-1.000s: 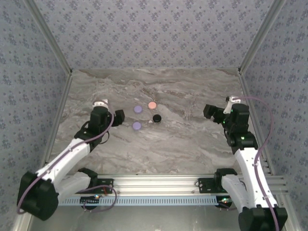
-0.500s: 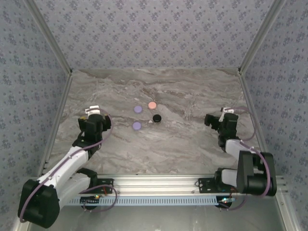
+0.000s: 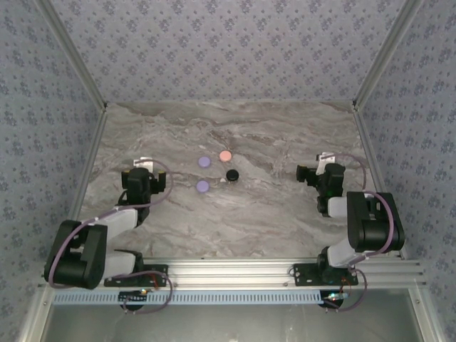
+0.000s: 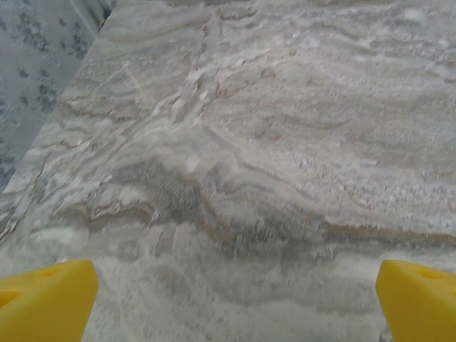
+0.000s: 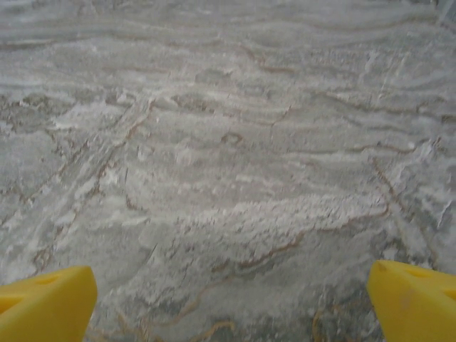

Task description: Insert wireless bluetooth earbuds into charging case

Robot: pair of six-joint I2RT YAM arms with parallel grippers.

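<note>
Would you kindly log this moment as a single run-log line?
left gripper: open, empty | right gripper: open, empty | on table, untouched: pink case, black case, far lavender case, near lavender case

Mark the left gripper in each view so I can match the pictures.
Top external: the left gripper is at middle left, left of the nearer lavender case.
Left wrist: the left gripper is open, with its yellow tips in the two bottom corners.
Right wrist: the yellow tips in the bottom corners belong to the right gripper.
Shared landmark: the veined marble table lies under all three.
</note>
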